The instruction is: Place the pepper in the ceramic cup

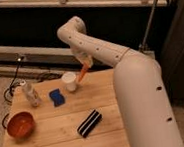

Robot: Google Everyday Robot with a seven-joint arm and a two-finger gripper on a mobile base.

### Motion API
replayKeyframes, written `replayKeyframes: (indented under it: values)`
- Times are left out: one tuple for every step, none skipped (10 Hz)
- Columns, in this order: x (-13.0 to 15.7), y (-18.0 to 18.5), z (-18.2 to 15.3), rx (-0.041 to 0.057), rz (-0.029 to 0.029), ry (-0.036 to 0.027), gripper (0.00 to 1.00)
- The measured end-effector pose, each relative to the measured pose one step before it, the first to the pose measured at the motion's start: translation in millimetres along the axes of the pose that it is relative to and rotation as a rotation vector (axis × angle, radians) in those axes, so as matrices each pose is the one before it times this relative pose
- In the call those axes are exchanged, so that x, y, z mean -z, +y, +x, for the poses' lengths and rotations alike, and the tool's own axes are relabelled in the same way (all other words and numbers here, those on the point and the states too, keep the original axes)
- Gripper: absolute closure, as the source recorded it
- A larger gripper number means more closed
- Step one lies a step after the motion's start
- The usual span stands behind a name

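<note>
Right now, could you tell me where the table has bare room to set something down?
The table is bare in the middle, between the orange-red bowl, the blue sponge and the striped block, and along the front edge left of the block. The back is crowded: bottle, sponge, ceramic cup, and the gripper holding the pepper beside the cup's rim.

My gripper [86,64] held the pepper [82,74] just at 2 o'clock of the ceramic cup [69,82]; I saw the sponge [56,97] at its 7 o'clock, the block [89,123] at 5 o'clock.

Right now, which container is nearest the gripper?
The white cup, just beside the gripper holding the pepper; bowl and shaker stand much farther off.
</note>
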Motion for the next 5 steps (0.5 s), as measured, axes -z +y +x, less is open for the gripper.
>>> replayKeyframes:
  values:
    - [3.3,-15.79,3.74,-0.02304,0.00811,0.0133,1.0]
    - [3.96,-11.18,3.47,-0.01409,0.00583,0.02025,1.0]
    - [3.94,-11.42,3.51,-0.01294,0.00494,0.02659,1.0]
    - [2.25,-8.84,2.51,-0.01068,0.00335,0.0226,1.0]
    - [-0.2,-10.44,-1.44,-0.00647,0.00202,0.02185,1.0]
